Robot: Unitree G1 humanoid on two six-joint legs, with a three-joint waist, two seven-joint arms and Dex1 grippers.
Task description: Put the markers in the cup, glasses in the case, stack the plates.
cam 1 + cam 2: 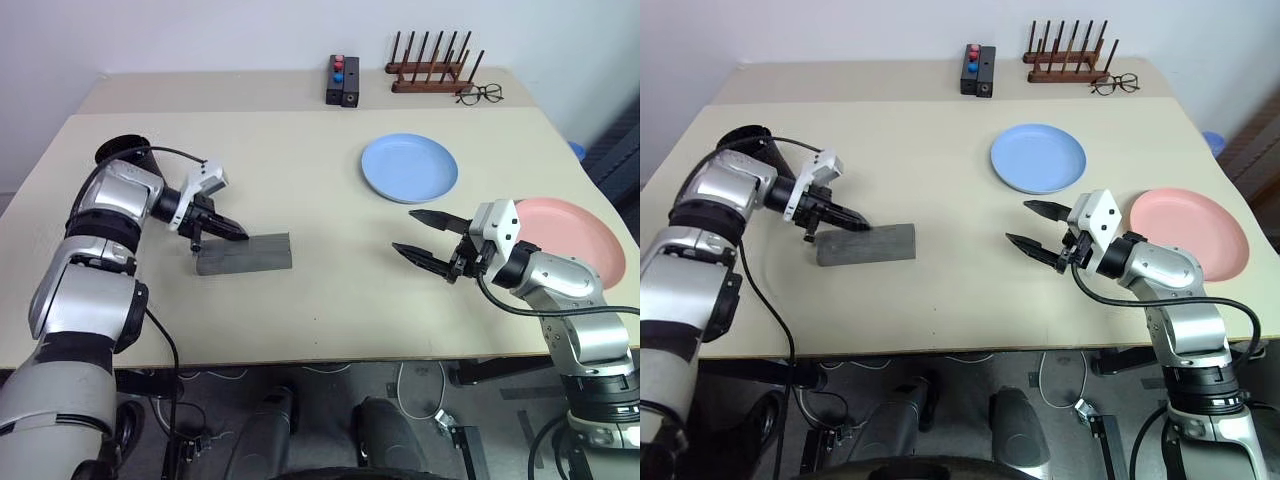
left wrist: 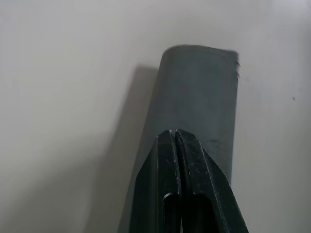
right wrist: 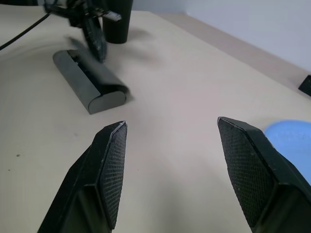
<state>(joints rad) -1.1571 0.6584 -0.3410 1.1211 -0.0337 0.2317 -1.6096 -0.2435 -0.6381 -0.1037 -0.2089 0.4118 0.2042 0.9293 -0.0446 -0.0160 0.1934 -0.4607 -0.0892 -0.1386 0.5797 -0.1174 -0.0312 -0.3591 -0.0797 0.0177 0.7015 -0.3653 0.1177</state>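
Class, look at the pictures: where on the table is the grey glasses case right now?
In the left eye view, the case lies on the table's left side, at the tips of the shut left hand, well left of the blue plate.

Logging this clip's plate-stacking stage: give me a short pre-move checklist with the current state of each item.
1. Right gripper open and holding nothing: ok.
2. Light blue plate bare, nothing lying on it: ok.
3. Salmon pink plate reachable: ok, it lies beside the right arm, partly hidden by it.
4. Plates stacked: not ok, they lie apart on the table.
5. Left gripper clear of the grey case: cannot tell; it is shut, tip at the case's top.
6. Sunglasses inside the case: cannot tell.
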